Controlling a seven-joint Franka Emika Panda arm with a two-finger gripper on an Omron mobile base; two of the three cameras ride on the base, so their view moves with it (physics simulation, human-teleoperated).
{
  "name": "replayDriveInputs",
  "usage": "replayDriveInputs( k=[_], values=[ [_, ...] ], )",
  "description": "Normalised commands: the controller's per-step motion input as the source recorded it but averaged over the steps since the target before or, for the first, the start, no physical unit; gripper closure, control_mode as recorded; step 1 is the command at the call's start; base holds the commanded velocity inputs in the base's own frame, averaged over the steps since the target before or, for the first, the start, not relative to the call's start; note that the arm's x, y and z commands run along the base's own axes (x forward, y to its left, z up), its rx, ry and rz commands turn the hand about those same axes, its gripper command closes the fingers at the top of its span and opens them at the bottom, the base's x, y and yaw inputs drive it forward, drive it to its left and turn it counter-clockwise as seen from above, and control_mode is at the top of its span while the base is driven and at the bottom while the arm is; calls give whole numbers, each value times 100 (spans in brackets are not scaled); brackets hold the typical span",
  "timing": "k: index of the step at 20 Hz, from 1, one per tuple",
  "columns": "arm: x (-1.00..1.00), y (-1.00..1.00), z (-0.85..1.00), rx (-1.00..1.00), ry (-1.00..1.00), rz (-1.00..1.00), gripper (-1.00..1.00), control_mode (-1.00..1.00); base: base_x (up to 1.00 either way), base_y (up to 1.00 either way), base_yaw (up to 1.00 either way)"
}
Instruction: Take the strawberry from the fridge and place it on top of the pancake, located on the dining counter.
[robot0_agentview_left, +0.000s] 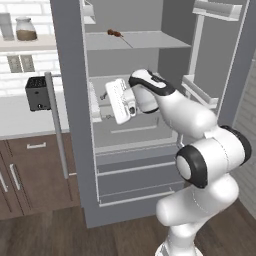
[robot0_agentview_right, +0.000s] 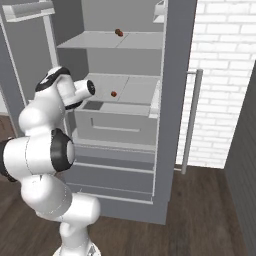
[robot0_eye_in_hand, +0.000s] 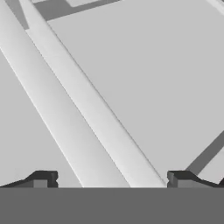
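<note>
Grey shelves are seen inside the open fridge (robot0_agentview_right: 172, 75), where the strawberry (robot0_agentview_right: 113, 93) lies on the middle shelf, at about 3 to 4 o'clock from the wrist. The tool (robot0_eye_in_hand: 109, 179) is spread wide and empty. Such a tiny, round berry could be nudged away or missed if approached off-centre.

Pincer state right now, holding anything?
Pincer: open, jaws wide apart, nothing between them; strawberry sits on the fridge shelf, not held.
</note>
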Motion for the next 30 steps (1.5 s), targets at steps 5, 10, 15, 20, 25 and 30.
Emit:
replayDriveInputs(
  k=[5, 10, 15, 20, 25, 30],
  values=[
    [0, -100, 3, 0, 0, -1, -100, -100, 0, 0, 0],
    [-9, -81, 8, -23, -3, 9, -100, -100, 0, 0, 0],
    [-43, -44, 10, -55, -10, 43, -100, -100, 0, 0, 0],
    [-93, -39, 0, -55, -28, 40, -100, -100, 0, 0, 0],
    [-100, -43, 0, -47, -45, 33, -100, -100, 0, 0, 0],
    [-96, -25, 0, -10, -30, 13, -100, -100, 0, 0, 0]
  ],
)
